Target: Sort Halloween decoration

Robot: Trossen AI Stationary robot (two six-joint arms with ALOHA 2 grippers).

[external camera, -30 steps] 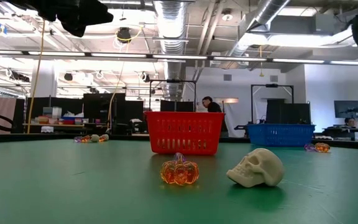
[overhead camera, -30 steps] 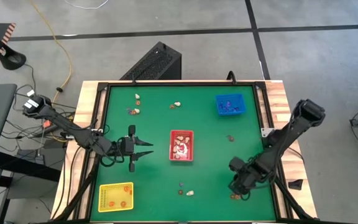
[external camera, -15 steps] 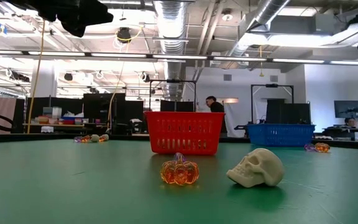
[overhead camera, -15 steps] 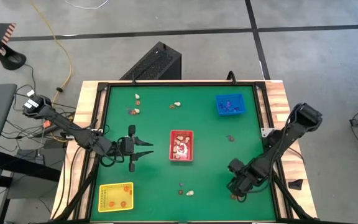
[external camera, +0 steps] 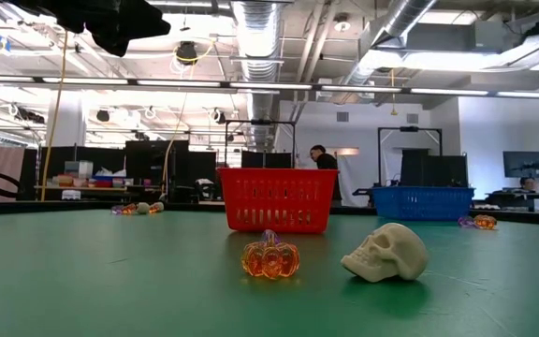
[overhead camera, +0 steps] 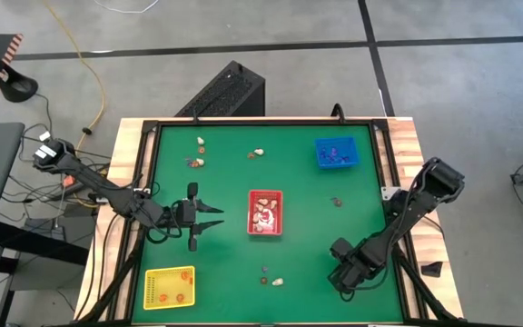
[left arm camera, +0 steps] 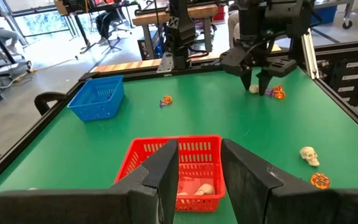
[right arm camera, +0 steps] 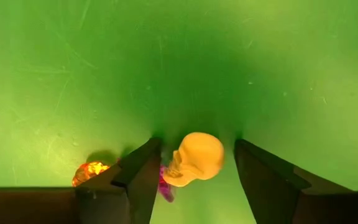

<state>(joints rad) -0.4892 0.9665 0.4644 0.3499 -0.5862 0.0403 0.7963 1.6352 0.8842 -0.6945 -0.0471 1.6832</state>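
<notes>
1. Right gripper [right arm camera: 192,168] is low over the green table [overhead camera: 307,218] near its front-right corner, pointing down. Fingers [right arm camera: 143,177] stand wide apart, gripping nothing.
2. A cream skull [right arm camera: 196,158] lies on the mat between those fingers, touching neither as far as visible. A purple trinket [right arm camera: 165,184] sits just beside the skull, an orange pumpkin [right arm camera: 89,171] a little further out past one finger.
3. Left gripper [overhead camera: 209,219] hovers at the table's left-middle, aimed at the red tray [overhead camera: 264,212]. Fingers [left arm camera: 167,172] partly open, nothing between them.
4. Red tray sits mid-table with cream skulls inside. Blue tray [overhead camera: 336,153] is at the back right with purple pieces inside; yellow tray [overhead camera: 169,287] at the front left holds orange ones.
5. Loose decorations: second skull [external camera: 386,251] and second pumpkin [external camera: 270,257] side by side near the front edge, apart from each other; a few small pieces [overhead camera: 198,154] at the back left; one [overhead camera: 337,202] right of the red tray.
6. A person [external camera: 322,159] shows in the room behind the table.
</notes>
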